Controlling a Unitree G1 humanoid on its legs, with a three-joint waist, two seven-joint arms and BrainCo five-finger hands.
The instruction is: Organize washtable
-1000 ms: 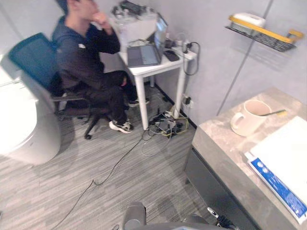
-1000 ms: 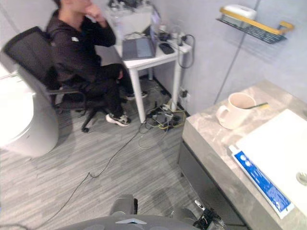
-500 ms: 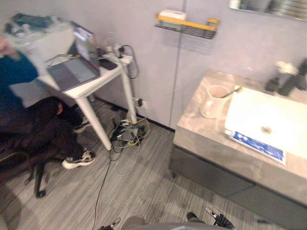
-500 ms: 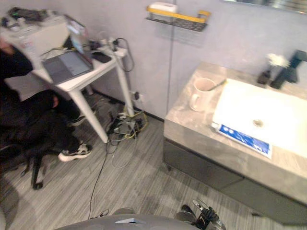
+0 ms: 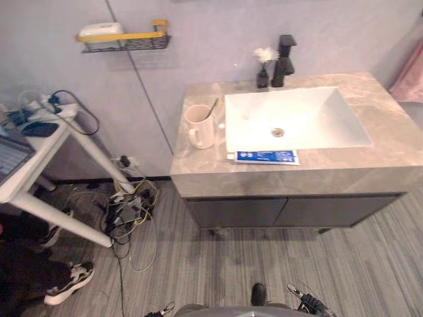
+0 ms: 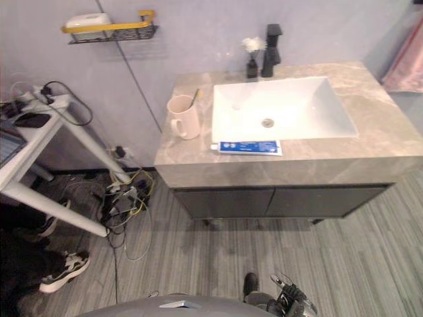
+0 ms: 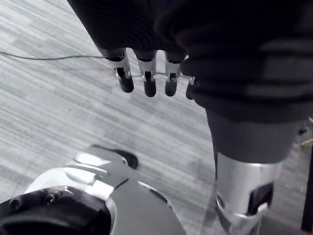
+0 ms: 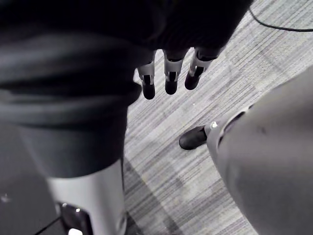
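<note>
The washtable (image 5: 390, 142) was seen at the upper right of the head views, with a white sink (image 5: 317, 122) set in it. A cream mug (image 5: 200, 127) holding a toothbrush (image 5: 213, 107) was stood left of the sink, and a blue-and-white toothpaste tube (image 5: 266, 157) was laid along the sink's front edge. The left hand (image 7: 146, 78) and right hand (image 8: 168, 73) were held over the floor, fingers released, nothing grasped.

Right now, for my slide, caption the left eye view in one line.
Washtable: cream mug with toothbrush left of the white sink, blue toothpaste tube along its front rim.
</note>
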